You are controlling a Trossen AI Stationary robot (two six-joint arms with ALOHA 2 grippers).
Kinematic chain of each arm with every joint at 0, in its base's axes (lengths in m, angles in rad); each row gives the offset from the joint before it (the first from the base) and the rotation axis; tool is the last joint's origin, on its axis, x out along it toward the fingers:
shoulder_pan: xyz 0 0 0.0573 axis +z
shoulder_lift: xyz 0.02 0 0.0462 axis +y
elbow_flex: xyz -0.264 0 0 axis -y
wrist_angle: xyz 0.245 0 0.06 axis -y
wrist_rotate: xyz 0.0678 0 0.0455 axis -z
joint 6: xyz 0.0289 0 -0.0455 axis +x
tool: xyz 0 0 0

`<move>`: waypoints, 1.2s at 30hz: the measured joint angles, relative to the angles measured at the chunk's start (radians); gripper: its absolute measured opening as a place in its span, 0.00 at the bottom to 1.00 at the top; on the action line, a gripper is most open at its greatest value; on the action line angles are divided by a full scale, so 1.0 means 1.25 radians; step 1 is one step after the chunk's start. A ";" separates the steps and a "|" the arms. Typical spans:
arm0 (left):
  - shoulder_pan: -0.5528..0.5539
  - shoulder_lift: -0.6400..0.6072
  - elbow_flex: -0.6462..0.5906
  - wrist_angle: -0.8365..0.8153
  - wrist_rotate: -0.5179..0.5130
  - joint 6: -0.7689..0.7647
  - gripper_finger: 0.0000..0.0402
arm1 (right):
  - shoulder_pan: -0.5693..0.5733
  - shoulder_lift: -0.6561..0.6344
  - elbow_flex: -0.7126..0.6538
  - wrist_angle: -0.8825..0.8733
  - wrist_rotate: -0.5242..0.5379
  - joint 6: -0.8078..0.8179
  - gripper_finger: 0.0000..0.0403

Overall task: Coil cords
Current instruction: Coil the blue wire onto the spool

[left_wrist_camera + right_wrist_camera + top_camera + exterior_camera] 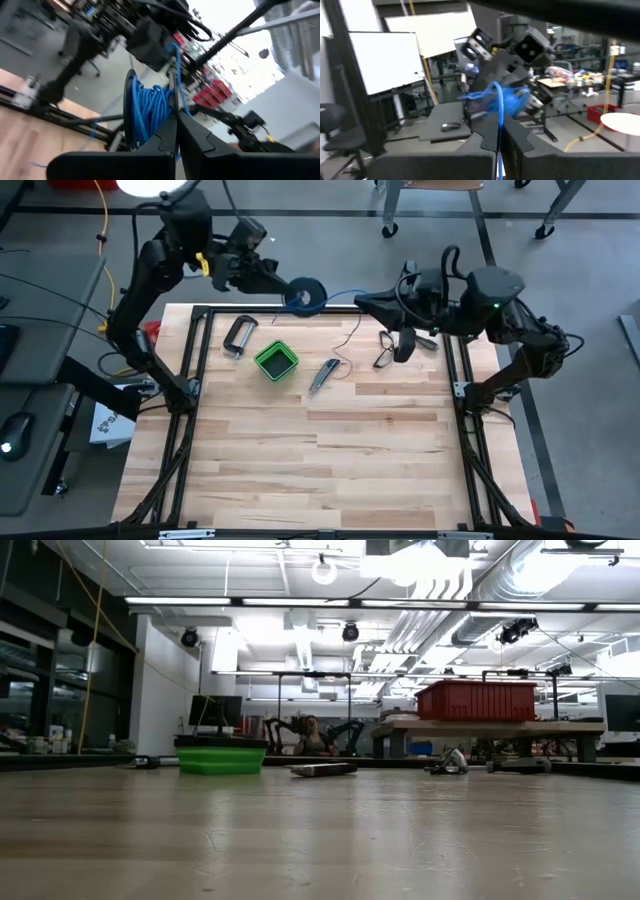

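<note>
1. Blue wire (335, 293) runs in the air above the table's far edge, from the spool (304, 293) across to the right gripper (362, 301).
2. Left gripper (283, 285) reaches in from the far left corner with its fingers closed on the spool's dark rim; its wrist view shows the two fingers (165, 140) pressed together at the edge of the spool (147, 117), which is wound with blue wire.
3. Right gripper, seen in its own wrist view (498, 142), is closed, with the blue wire (498, 107) pinched between its fingertips and a strand hanging below.
4. A thinner trailing length of wire (345, 345) lies loosely on the wooden table (320, 450) behind the cutter.
5. On the table's far half sit a green box (276, 360), a metal clamp (238, 337), a utility knife (322, 375) and a pair of glasses (387, 350), all apart from the spool.
</note>
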 joint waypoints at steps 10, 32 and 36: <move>0.043 -0.011 0.000 0.243 -0.104 -0.061 0.00 | 0.000 0.035 0.000 0.004 -0.069 0.022 0.00; 0.230 -0.113 -0.001 0.281 -0.106 -0.064 0.00 | 0.020 0.053 0.000 -0.113 -0.080 0.106 0.00; 0.246 -0.136 0.000 0.113 -0.108 -0.002 0.00 | 0.021 0.054 0.000 -0.122 -0.087 0.108 0.00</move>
